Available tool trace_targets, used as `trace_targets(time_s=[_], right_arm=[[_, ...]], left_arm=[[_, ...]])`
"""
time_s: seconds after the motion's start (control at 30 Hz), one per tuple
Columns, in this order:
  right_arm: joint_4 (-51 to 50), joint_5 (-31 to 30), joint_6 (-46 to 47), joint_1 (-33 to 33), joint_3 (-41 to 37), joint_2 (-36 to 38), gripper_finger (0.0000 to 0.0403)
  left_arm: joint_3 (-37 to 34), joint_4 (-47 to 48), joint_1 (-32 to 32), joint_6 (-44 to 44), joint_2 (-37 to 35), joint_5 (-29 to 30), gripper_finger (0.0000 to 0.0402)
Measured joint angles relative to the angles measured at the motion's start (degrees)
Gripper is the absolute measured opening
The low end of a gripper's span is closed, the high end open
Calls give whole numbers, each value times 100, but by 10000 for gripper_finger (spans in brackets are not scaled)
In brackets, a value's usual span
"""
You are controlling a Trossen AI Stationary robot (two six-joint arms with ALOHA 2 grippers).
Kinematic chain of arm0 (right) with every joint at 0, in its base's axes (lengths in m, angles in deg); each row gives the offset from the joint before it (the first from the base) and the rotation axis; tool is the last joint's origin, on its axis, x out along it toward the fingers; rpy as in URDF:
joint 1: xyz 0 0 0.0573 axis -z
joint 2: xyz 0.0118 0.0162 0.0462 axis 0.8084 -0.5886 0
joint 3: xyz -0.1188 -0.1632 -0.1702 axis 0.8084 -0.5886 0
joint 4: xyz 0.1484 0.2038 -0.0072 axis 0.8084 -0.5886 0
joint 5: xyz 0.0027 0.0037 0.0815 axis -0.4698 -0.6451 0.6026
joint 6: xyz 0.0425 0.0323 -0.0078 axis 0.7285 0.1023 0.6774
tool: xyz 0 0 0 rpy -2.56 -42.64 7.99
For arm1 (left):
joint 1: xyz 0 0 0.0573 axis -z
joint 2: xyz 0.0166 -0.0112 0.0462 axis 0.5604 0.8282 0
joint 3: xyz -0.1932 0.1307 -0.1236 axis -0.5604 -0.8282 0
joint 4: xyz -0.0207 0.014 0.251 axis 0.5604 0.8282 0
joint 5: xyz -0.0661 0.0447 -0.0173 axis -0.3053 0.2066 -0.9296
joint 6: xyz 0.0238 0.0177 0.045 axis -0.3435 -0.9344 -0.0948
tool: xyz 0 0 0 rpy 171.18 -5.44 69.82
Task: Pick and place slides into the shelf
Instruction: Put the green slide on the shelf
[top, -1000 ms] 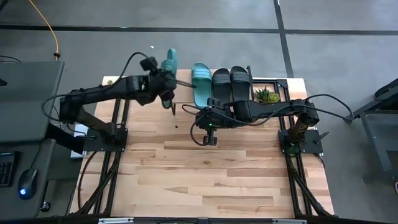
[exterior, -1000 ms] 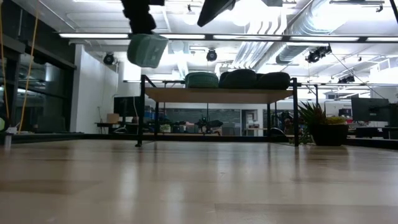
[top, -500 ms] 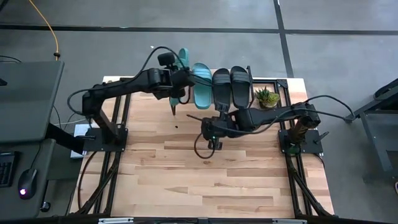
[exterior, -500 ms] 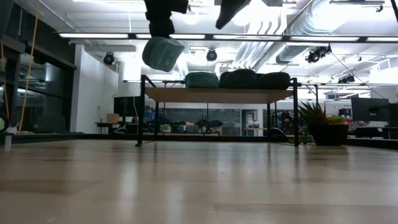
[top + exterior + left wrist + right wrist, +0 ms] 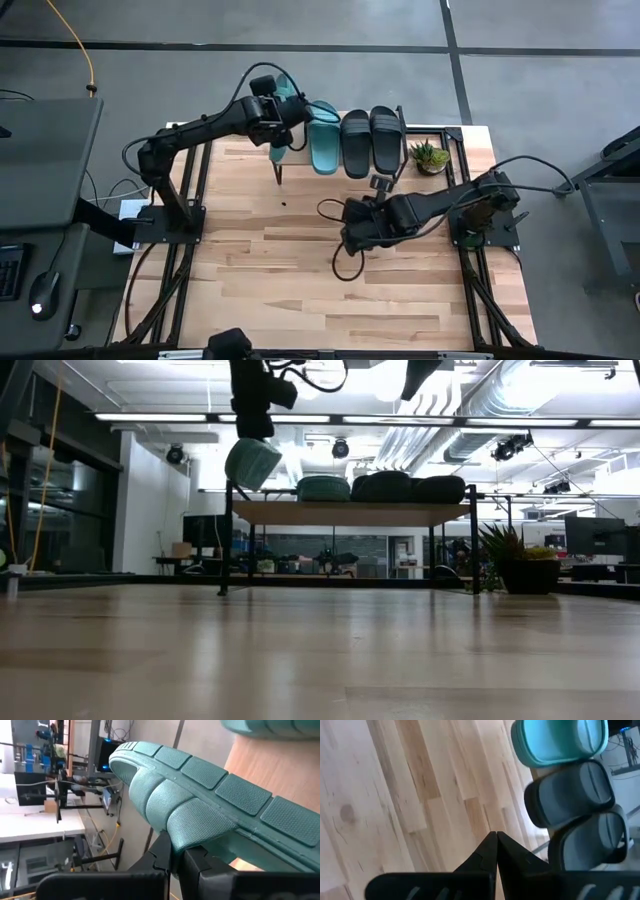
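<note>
Risk of collision is judged as the last teal slide (image 5: 285,100), clamped in the left gripper (image 5: 277,108), is held over the shelf (image 5: 350,512) beside its teal mate (image 5: 322,137), while the right gripper (image 5: 352,240), fingers pressed together and empty, is parked over the table.

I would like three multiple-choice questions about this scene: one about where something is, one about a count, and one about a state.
1. Where is the potted plant?
A. at the right end of the shelf, beside the black slides
B. at the left end of the shelf
C. in the middle of the table

2. How many slides lie on the shelf now?
A. one
B. three
C. four

3. What is the state of the right gripper?
A. shut on a black slide
B. wide open
C. shut and empty

Answers:
1. A: the high view shows it just right of the two black slides.
2. B: one teal slide and two black ones rest there; the fourth, a teal slide, hangs in the left gripper.
3. C: the right wrist view shows its fingers together over bare wood.
</note>
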Motion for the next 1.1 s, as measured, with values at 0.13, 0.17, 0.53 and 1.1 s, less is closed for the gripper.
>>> trace_targets(time_s=[0.13, 0.17, 0.53, 1.1], right_arm=[[-204, -156, 256, -113, 0, 0, 0], [-231, -173, 304, -128, 0, 0, 0], [-215, -181, 310, -149, 0, 0, 0], [-155, -281, 309, -149, 0, 2, 0]], left_arm=[[7, -46, -62, 22, 38, -98, 0], [7, -48, -59, 8, 37, -96, 0], [4, -17, -49, -71, 38, -103, 0], [7, -31, 108, -375, 297, 13, 0]])
